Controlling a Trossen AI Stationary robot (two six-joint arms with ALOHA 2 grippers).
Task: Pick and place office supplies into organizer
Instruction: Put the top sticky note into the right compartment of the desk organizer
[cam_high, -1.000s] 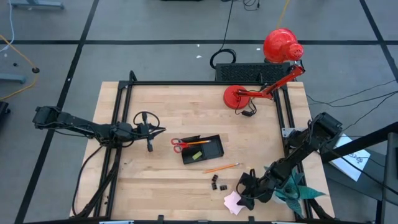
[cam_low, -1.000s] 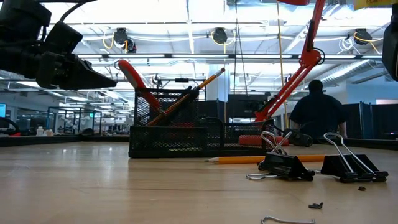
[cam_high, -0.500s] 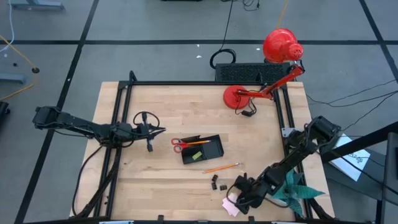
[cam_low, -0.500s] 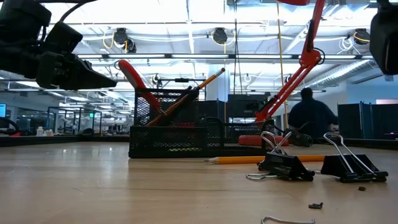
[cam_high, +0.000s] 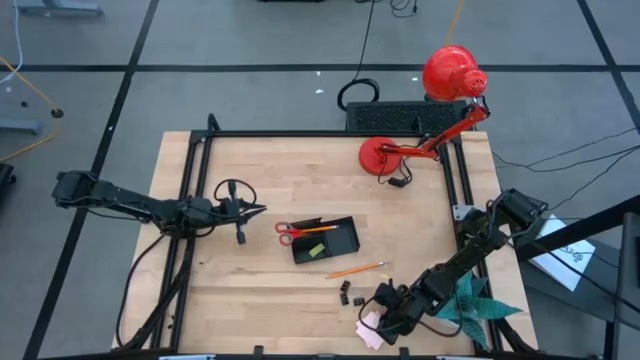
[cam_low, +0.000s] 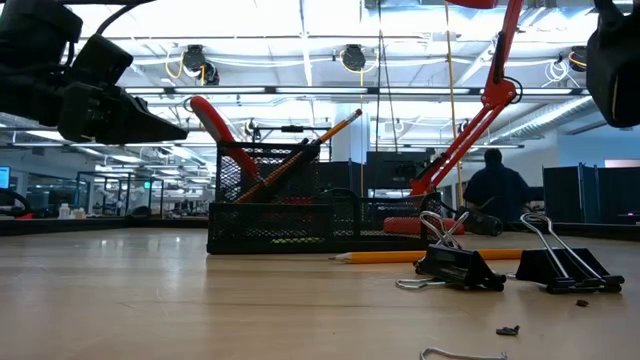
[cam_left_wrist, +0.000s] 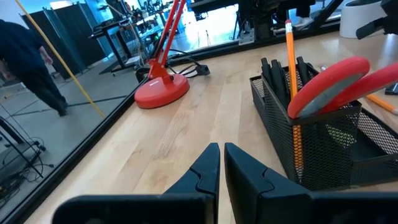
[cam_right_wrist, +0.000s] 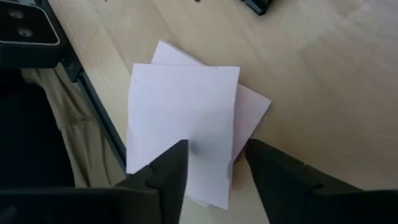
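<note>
The black mesh organizer (cam_high: 326, 239) stands mid-table with red-handled scissors (cam_high: 288, 232) and an orange pencil (cam_left_wrist: 291, 74) leaning in it and a yellow-green piece (cam_high: 317, 250) lying in it. Another pencil (cam_high: 356, 269) and black clips (cam_high: 350, 292) lie on the table nearer the front. A pale pink sticky-note pad (cam_right_wrist: 186, 124) lies flat near the front edge. My right gripper (cam_right_wrist: 214, 165) points steeply down over it, open, one finger over the top sheet, the other at the pad's edge. My left gripper (cam_left_wrist: 221, 165) waits left of the organizer, shut. My right gripper comes at the sticky-note pad from above, its fingers (cam_right_wrist: 168, 171) astride the pad's near part (cam_right_wrist: 208, 146). I cannot tell whether the tips touch the paper. The pad lies flat on the table.
A red desk lamp (cam_high: 385, 155) stands at the far right, with a black ribbed box (cam_high: 395, 117) behind it. Teal paper (cam_high: 470, 305) lies under my right arm at the near right corner. A black frame rail (cam_high: 190, 200) runs along the table's edges. A person stands in the room beyond (cam_low: 495, 195).
My right gripper has moved toward the table's left and a little down, tipping more steeply downward until it stands over the sticky-note pad. The pad and the other supplies have stayed where they were.
</note>
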